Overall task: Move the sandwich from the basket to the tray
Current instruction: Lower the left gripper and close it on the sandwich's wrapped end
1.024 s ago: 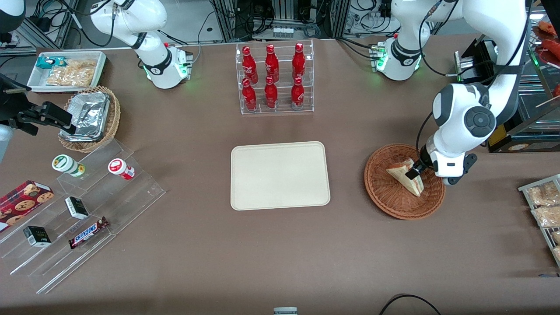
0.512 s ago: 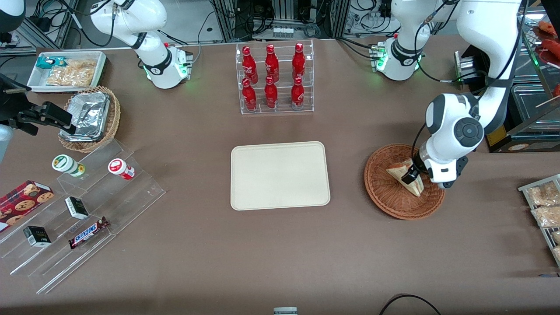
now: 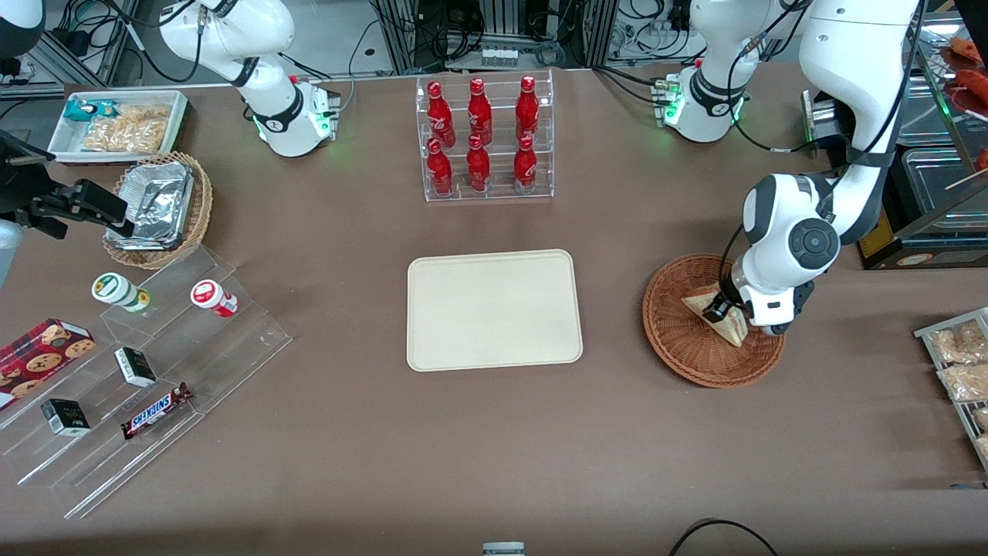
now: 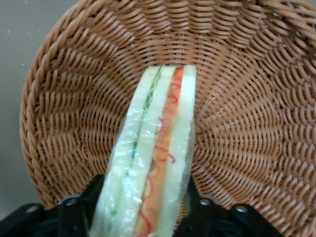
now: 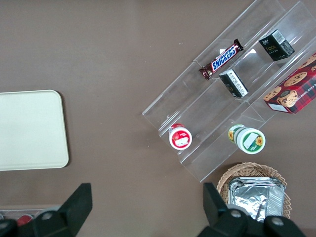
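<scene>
Over the last second the left arm has dropped and drawn in toward the basket, carrying the gripper from a little above the sandwich down onto it. In the wrist view the two black fingers stand one on each flat bread face, with the wedge filling the gap between them; the jaws are about a sandwich-width apart and look pressed against the clear wrap, so they are clamped on it. The sandwich lies in the basket, standing on edge with its red and green filling facing the wrist camera.

From the front, the arm's white wrist covers the part of the basket toward the working arm's end, and only the sandwich's pale top and one striped edge show past the black finger. The wedge still rests on the weave. The wrist view cuts off the fingers' bases and the sandwich's near end.

The tray sits well apart from the basket, toward the parked arm's end
</scene>
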You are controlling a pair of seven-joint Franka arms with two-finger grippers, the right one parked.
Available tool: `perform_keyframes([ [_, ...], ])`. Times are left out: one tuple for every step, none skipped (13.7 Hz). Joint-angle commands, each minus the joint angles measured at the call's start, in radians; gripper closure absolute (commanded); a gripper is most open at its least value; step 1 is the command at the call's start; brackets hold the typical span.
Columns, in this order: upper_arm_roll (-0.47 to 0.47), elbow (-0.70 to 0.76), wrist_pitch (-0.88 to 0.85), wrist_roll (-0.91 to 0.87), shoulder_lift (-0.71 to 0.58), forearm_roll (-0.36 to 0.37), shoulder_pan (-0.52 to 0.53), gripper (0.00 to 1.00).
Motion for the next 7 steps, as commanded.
perform_keyframes([
  [0.0, 0.062, -0.13, 0.039, -0.011, -0.005, -0.009, 0.91],
  [0.0, 0.096, -0.177, 0.088, -0.011, -0.005, -0.009, 0.92],
  [-0.002, 0.125, -0.191, 0.116, -0.008, -0.005, -0.011, 0.91],
  [-0.012, 0.139, -0.193, 0.157, -0.008, -0.005, -0.026, 0.91],
  [-0.014, 0.148, -0.193, 0.233, -0.005, 0.004, -0.034, 0.91],
  [-0.02, 0.165, -0.194, 0.342, 0.002, 0.006, -0.051, 0.91],
  [-0.02, 0.183, -0.209, 0.455, 0.007, 0.004, -0.064, 0.91],
])
